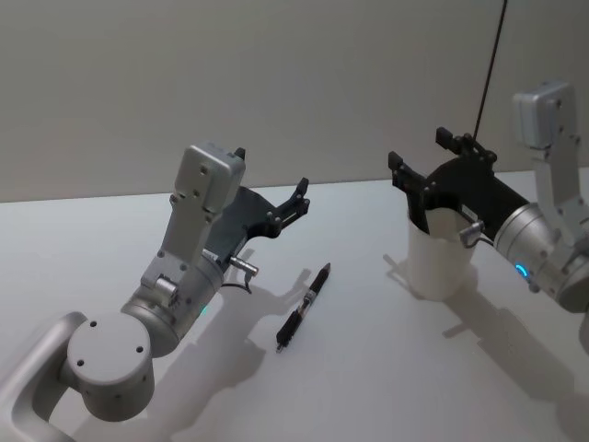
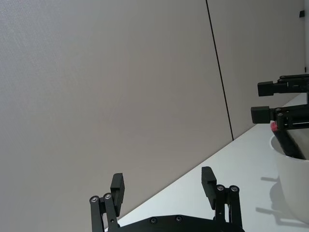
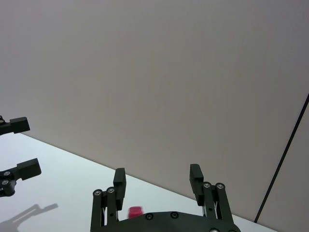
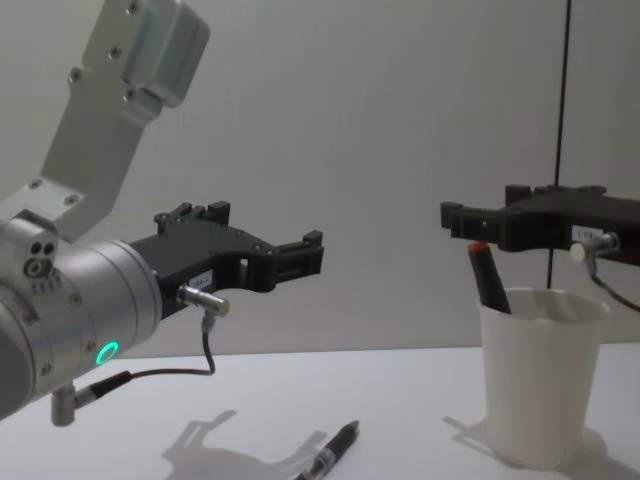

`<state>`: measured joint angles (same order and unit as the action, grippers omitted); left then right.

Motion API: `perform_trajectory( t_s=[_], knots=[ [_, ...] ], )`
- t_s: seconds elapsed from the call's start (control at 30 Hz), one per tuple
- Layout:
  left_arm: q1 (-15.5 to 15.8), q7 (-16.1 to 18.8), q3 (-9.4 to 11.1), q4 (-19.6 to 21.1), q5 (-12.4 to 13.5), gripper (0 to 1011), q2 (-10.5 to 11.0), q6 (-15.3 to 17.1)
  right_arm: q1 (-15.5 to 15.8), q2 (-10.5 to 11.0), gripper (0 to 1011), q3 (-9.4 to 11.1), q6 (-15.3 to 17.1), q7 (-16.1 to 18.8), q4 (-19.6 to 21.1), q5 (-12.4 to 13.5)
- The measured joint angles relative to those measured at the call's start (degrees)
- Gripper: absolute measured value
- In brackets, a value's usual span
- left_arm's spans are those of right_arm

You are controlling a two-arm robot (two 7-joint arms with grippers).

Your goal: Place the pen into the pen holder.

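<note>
Both grippers are hanging open while the pen (image 1: 304,308) is lying on the table (image 1: 368,378).

The left gripper (image 1: 300,196) is hovering above the white table, fingers spread with nothing between them. Just to its right and lower, the black pen is lying flat on the table, well apart from the pen holder (image 1: 440,267), which is standing upright farther right. A red-tipped pen (image 4: 488,278) is leaning inside the holder, poking above its rim. The right gripper (image 1: 421,155) is hovering just over that rim, fingers parted, gripping nothing.

Plain white paper cup (image 4: 540,380) and red-tipped dark pen (image 4: 487,275) under matte black right gripper (image 3: 157,175); slim plastic pen (image 1: 304,307) black, pale band.
</note>
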<state>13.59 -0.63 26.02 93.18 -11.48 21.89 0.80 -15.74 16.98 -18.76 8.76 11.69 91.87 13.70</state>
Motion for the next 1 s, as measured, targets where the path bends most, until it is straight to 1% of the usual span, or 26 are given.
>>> perform_trajectory(
  t_s=[0.1, 0.13, 0.17, 0.27, 0.4, 0.47, 0.5, 0.63, 0.67, 0.73, 0.8, 0.83, 0.87, 0.93, 1.0],
  knots=[
    [0.00, 0.01, 0.00, 0.00, 0.00, 1001, 0.00, 0.00, 0.00, -0.01, 865, -0.02, -0.02, -0.02, -0.02, -0.03],
    [0.00, 0.01, 0.00, 0.00, 0.00, 1001, 0.00, 0.00, 0.00, -0.01, 917, -0.03, -0.03, -0.02, -0.02, -0.04],
    [0.00, 0.01, 0.00, 0.00, 0.00, 1001, 0.00, 0.00, 0.00, -0.02, 917, -0.03, -0.03, -0.02, -0.02, -0.04],
    [0.00, 0.00, 0.00, 0.00, 0.00, 1001, 0.00, 0.00, 0.00, -0.01, 1002, -0.03, -0.04, -0.02, -0.03, -0.06],
    [0.00, 0.01, 0.00, 0.00, 0.00, 1001, 0.00, 0.00, 0.03, 0.34, 1001, 0.26, 0.00, 0.12, 0.49, 0.12],
    [0.00, 0.01, 0.00, 0.00, 0.00, 1001, 0.00, 0.00, 0.11, 1.01, 1002, 0.84, 0.25, 0.48, 1.45, 0.71],
    [0.00, 0.01, 0.00, 0.00, 0.00, 1001, 0.00, 0.00, 0.19, 1.71, 1001, 1.44, 0.52, 0.76, 2.26, 1.23],
    [0.00, 0.01, 0.00, 0.00, 0.00, 1001, 0.00, 0.00, 0.50, 3.27, 1002, 2.67, 1.13, 1.36, 3.69, 2.45],
    [0.00, 0.01, 0.00, 0.00, 0.00, 1001, 0.00, 0.00, 0.76, 4.19, 1001, 3.36, 1.49, 1.73, 4.33, 3.28],
    [0.00, 0.01, 0.00, 0.00, 0.00, 1001, 0.00, 0.00, 1.16, 5.33, 1002, 4.25, 1.80, 2.05, 5.03, 4.06],
    [0.00, 0.01, 0.00, 0.00, 0.00, 1001, 0.00, 0.00, 2.11, 7.50, 1002, 5.82, 2.41, 2.84, 6.08, 6.18],
    [0.00, 0.00, 0.00, 0.00, 0.00, 1001, 0.00, 0.00, 2.11, 7.50, 1002, 5.82, 2.41, 2.84, 6.08, 6.18],
    [0.00, 0.01, 0.00, 0.00, 0.00, 1001, 0.00, 0.00, 2.79, 8.81, 1001, 6.82, 2.71, 3.25, 6.59, 7.23],
    [0.00, 0.01, 0.00, 0.00, 0.00, 1001, 0.00, 0.00, 3.44, 9.98, 1001, 7.67, 3.03, 3.70, 6.97, 8.35],
    [0.00, 0.01, 0.00, 0.00, 0.00, 1001, 0.00, 0.00, 4.86, 12.31, 1002, 9.40, 3.82, 4.82, 7.56, 10.92]
  ],
)
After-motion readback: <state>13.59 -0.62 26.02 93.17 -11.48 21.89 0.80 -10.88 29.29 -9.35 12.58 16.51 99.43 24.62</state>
